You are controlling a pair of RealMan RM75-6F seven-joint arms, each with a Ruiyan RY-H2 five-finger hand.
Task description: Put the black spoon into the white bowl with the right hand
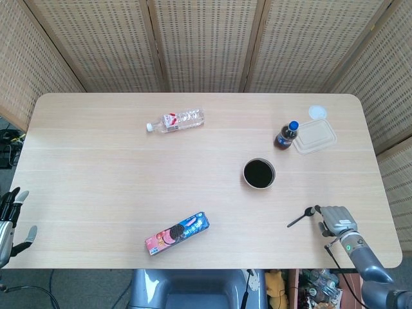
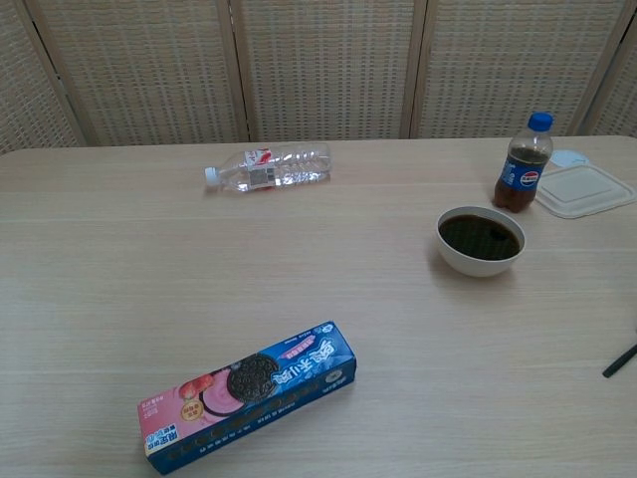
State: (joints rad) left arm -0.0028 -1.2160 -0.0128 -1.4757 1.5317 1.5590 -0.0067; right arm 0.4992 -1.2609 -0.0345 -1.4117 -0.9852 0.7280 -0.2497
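The black spoon [image 1: 299, 218] lies low over the table near the front right, its handle pointing left and toward the front edge; its tip [image 2: 619, 360] shows at the chest view's right edge. My right hand [image 1: 335, 219] grips the spoon's other end, which is in view at the fingertips. The white bowl [image 1: 259, 174], dark inside, stands left of and behind the hand, well apart from the spoon; it also shows in the chest view [image 2: 481, 240]. My left hand [image 1: 11, 219] hangs off the table's left front corner with its fingers apart and nothing in it.
A cola bottle [image 1: 286, 135] stands behind the bowl beside a lidded plastic container [image 1: 315, 136]. A clear water bottle [image 1: 175, 120] lies at the back middle. A blue cookie box [image 1: 177, 233] lies near the front edge.
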